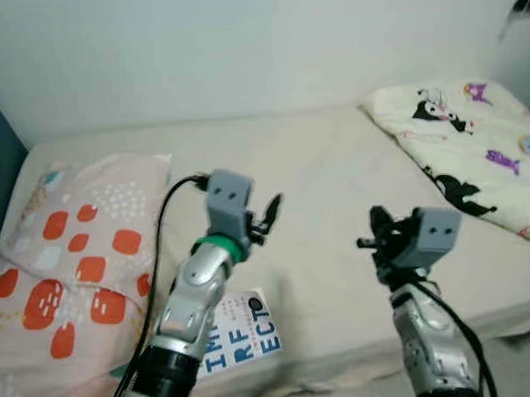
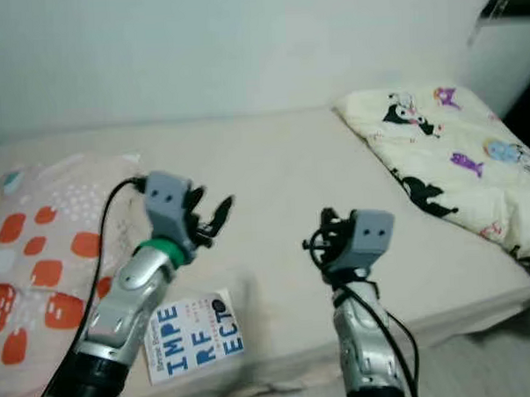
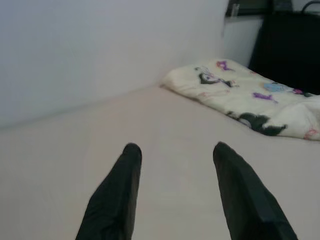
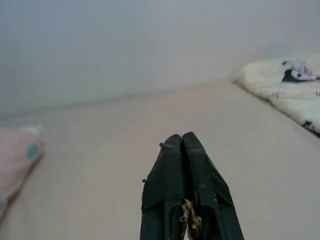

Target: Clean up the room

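Both grippers raised over the bed, holding nothing.

Our left gripper (image 3: 172, 155) is spread wide; right gripper (image 4: 181, 141) pressed closed, empty. Book (image 2: 194, 335) lies at the bed's (image 1: 326, 187) near edge below our left arm, pillow (image 1: 74, 251) left, blanket (image 1: 473, 137) far right.

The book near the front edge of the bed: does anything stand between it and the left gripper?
Nothing visible does. The book lies flat on the bed, beside the left arm. The left gripper, fingers open, hangs above bare sheet further back. The pillow is off to the side.
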Controlling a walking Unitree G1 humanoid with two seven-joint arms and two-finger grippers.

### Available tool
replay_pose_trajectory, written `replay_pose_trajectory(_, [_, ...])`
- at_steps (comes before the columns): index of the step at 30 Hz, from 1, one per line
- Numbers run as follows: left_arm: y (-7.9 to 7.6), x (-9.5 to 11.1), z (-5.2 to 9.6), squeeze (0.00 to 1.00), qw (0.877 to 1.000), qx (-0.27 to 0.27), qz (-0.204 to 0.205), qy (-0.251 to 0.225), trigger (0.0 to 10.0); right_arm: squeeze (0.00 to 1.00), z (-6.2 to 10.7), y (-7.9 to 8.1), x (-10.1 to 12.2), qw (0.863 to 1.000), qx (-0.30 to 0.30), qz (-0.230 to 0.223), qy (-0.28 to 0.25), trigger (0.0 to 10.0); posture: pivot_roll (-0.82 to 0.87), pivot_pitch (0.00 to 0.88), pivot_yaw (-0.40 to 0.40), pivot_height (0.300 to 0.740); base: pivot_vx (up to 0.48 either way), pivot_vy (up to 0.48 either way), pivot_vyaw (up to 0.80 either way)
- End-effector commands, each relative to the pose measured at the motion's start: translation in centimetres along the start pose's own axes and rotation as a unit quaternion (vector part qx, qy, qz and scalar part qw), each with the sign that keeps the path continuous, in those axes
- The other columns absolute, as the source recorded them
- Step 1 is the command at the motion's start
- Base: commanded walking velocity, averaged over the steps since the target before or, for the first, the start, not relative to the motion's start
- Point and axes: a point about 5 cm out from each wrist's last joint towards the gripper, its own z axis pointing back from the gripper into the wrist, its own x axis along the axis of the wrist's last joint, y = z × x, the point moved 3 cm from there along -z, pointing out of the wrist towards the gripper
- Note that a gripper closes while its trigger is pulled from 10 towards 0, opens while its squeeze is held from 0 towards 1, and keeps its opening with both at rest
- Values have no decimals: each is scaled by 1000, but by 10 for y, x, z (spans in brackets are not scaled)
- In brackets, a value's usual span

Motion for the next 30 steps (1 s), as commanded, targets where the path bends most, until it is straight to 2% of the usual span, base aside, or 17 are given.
replay_pose_trajectory(1, [0,-9,3,0,1000,4,-2,17,10000,0,4,-5,-10,1000,-6,0,20,10000,-76,9,21,740,0,0,-481])
replay_pose_trajectory(12, [1,-9,3,0,1000,6,-1,14,10000,0,4,7,-14,999,19,-12,28,10000,-74,8,19,740,0,0,-44])
replay_pose_trajectory(24, [1,-11,5,0,1000,4,-9,14,10000,0,4,9,-14,999,26,-12,26,10000,-71,10,22,740,0,0,0])
replay_pose_trajectory(30, [15,-22,13,0,999,25,-35,23,10000,0,-2,25,-16,998,61,-2,28,10000,-25,4,-4,740,0,0,0])
